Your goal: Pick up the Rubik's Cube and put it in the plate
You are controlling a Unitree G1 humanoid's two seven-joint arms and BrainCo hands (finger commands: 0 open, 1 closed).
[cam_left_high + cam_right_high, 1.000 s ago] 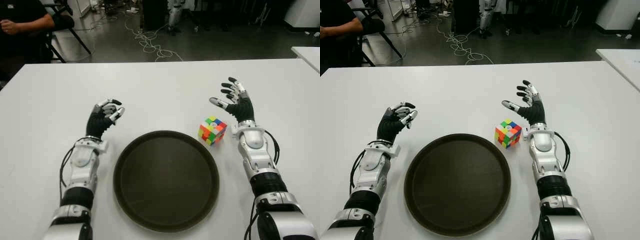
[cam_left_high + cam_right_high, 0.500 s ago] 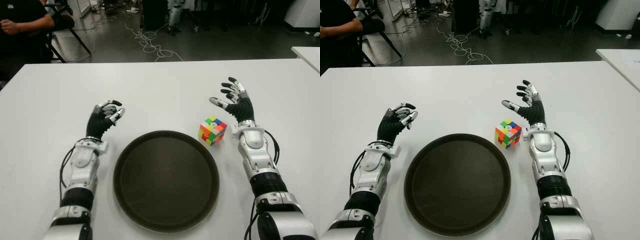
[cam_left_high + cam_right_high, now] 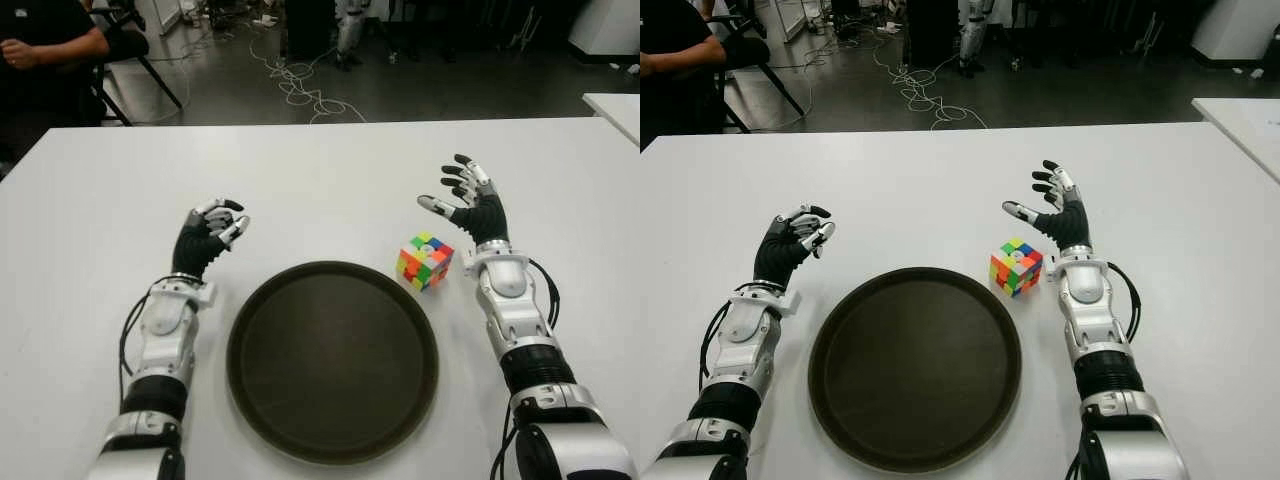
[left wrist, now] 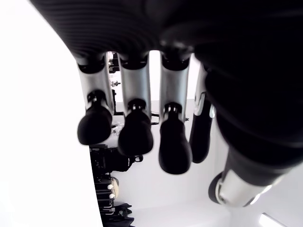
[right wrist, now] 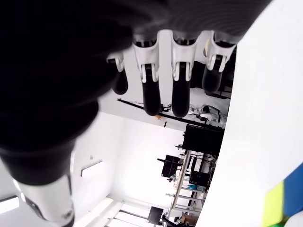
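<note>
The Rubik's Cube (image 3: 424,260) sits on the white table (image 3: 330,190), just past the right rim of the round dark plate (image 3: 332,365). My right hand (image 3: 446,188) hovers a little beyond and to the right of the cube, open, with thumb and fingers spread and nothing in them. A yellow and blue corner of the cube (image 5: 279,208) shows in the right wrist view, apart from the fingers. My left hand (image 3: 228,215) shows left of the plate with loosely bent fingers, holding nothing. The plate has nothing on it.
A seated person (image 3: 45,45) and a chair are beyond the table's far left corner. Cables (image 3: 295,85) lie on the floor behind the far edge. A second white table (image 3: 615,105) stands at the right.
</note>
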